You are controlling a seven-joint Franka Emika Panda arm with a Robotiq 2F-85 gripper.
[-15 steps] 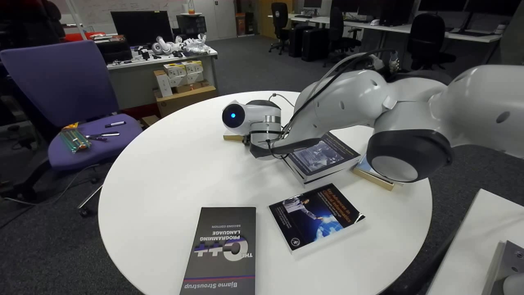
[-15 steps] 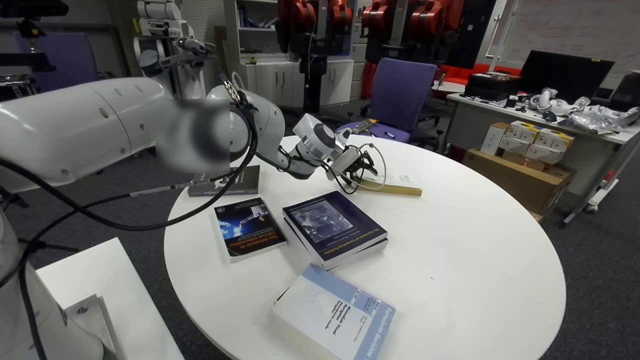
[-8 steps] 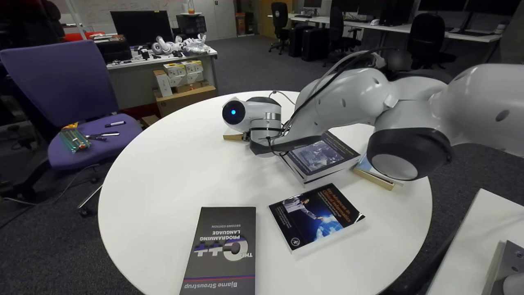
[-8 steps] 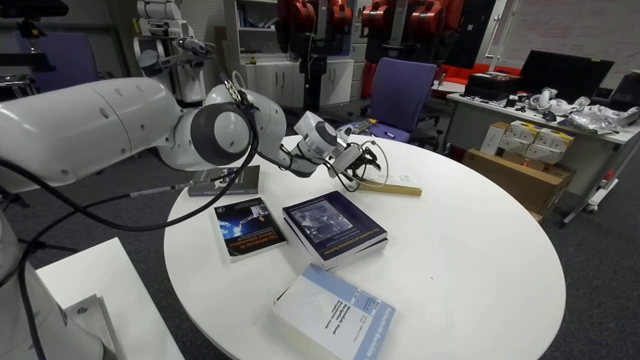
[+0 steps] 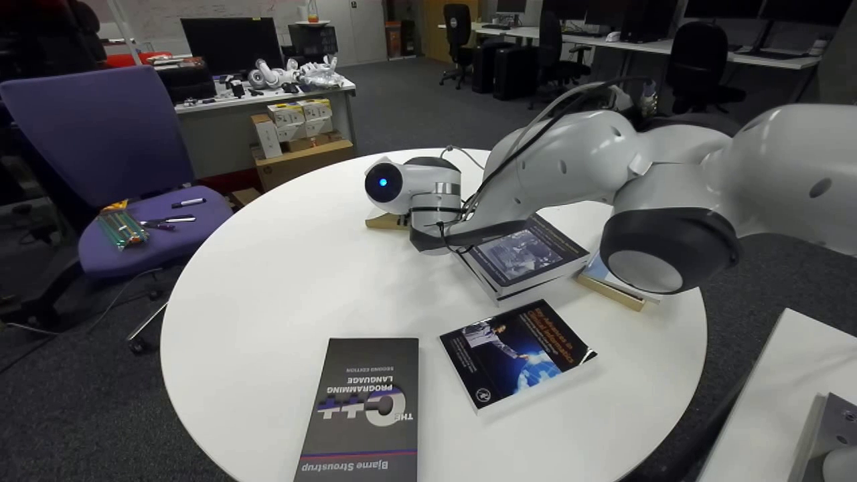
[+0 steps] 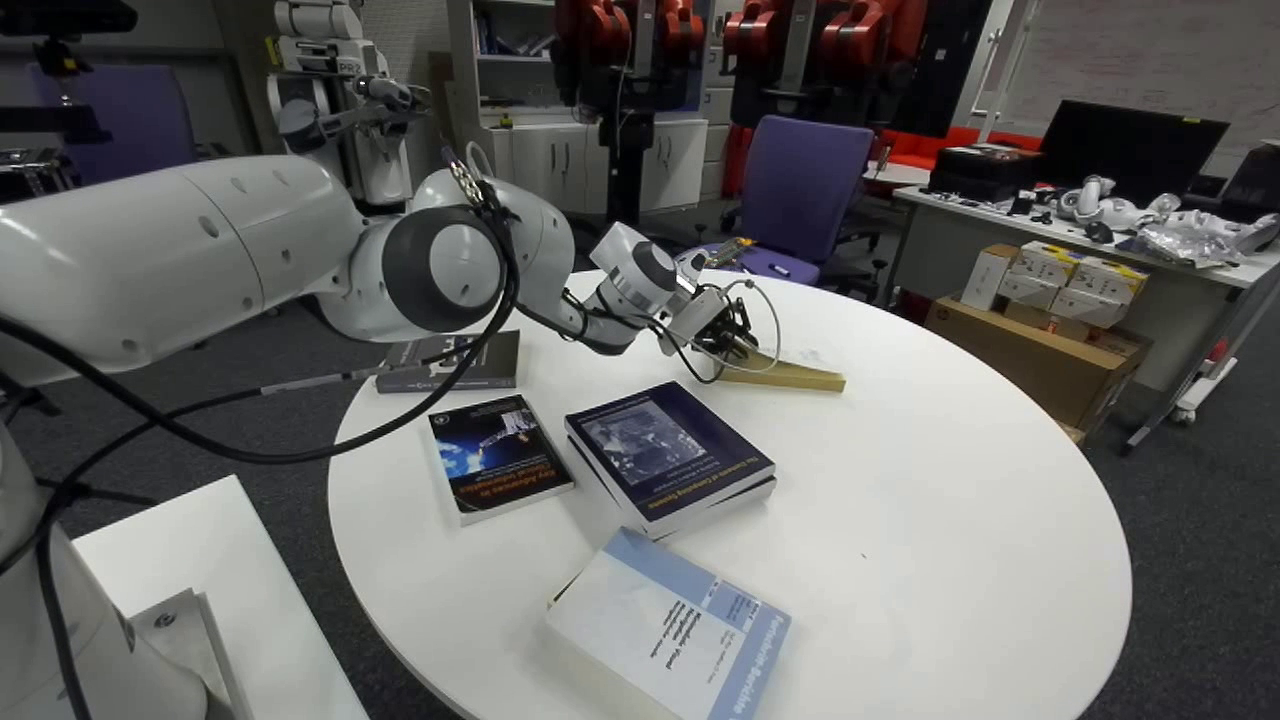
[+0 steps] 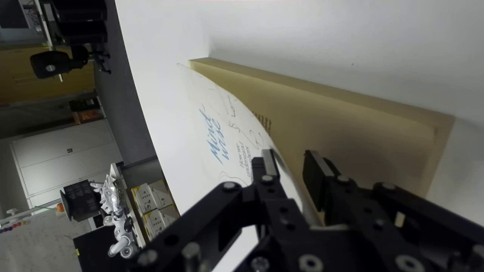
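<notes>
A white-covered book, "Mindwise" [image 7: 215, 132], lies on the round table; in both exterior views it [image 6: 800, 378] [image 5: 383, 222] sits by the gripper. Its front cover is bent up from the yellowish page block [image 7: 325, 102]. My gripper [image 7: 293, 162] stands over the book with a partial gap between its fingers. The curled cover edge runs down into that gap, the left finger on the cover's printed side and the right finger over the pages. No firm pinch shows. In an exterior view the gripper [image 6: 740, 335] is small and dark; the wrist mostly hides it elsewhere.
A dark blue book stack [image 6: 670, 455], a "Key Advances" book [image 6: 500, 455], a C++ book [image 5: 365, 402] and a pale blue book [image 6: 670, 630] share the round white table [image 5: 268, 288]. A loose cable [image 6: 772, 320] loops beside the gripper. A purple chair [image 5: 154, 221] stands nearby.
The jaws have drawn closer together. The book's cover near the gripper has risen and bent, showing more of the yellowish pages. The arm has shifted only slightly.
</notes>
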